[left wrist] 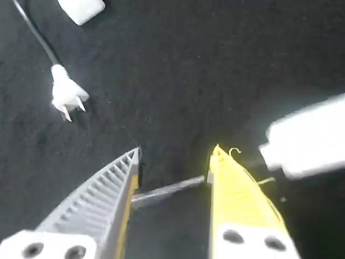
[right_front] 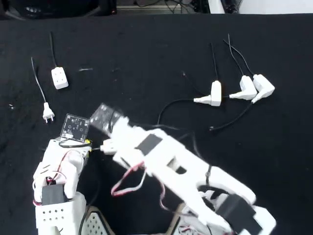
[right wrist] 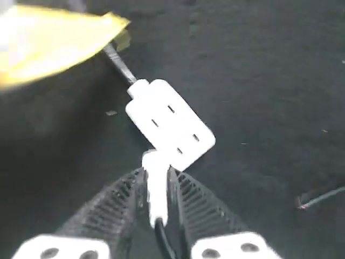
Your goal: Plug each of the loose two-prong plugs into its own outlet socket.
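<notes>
My right gripper [right wrist: 157, 190] is shut on a small white two-prong plug [right wrist: 155, 178] whose front end meets the edge of a white outlet block [right wrist: 170, 125]. That block's grey cable [right wrist: 119, 63] runs under the yellow finger of my left gripper [left wrist: 175, 154]. The left gripper stands open low over the cloth, with the cable [left wrist: 167, 190] lying across the gap between its fingers and the block [left wrist: 307, 141] just beside it. A loose white plug [right_front: 47, 112] [left wrist: 67, 100] lies further out, with a free white socket [right_front: 59, 77] [left wrist: 81, 9] beyond it.
The right arm [right_front: 161, 156] slants across from the lower right, over the left arm's [right_front: 58, 181] side. Three white plug-and-socket pairs [right_front: 214, 94] [right_front: 247, 89] [right_front: 264, 87] with thin black cables lie at the far right. A black cloth [right_front: 146, 54] covers the table.
</notes>
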{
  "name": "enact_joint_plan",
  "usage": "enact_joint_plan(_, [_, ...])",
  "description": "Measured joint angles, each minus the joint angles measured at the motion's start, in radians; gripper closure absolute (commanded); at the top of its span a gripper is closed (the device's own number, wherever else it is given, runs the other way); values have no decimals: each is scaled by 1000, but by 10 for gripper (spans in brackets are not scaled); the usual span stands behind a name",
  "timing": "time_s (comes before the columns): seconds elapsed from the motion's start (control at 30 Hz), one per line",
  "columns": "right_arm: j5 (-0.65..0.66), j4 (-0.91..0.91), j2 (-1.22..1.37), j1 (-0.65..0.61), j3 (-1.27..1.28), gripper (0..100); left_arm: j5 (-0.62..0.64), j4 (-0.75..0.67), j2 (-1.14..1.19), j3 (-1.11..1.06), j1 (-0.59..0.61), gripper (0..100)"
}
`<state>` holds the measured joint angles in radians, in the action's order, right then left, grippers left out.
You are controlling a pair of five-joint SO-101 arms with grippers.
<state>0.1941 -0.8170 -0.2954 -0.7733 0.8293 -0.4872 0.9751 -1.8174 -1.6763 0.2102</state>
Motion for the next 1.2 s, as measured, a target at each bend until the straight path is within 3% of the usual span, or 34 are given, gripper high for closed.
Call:
enact_joint_plan(0.27, [-2,2,60,75,-51,988,-9,143,-2,0,-186,791])
enact_joint_plan(0.57, [-2,2,69,160,-121,988,-6,245,-2,14,-203,791])
enact_joint_plan(0.67, [-25,-15,69,160,-121,988,-6,253,-2,41,-130,791])
enact_joint_plan(0.93, [-41,-44,69,160,-121,988,112,183,-3,92,212,791])
enact_joint_plan(1.2, [-43,-44,69,144,-121,988,133,166,207,265,203,791])
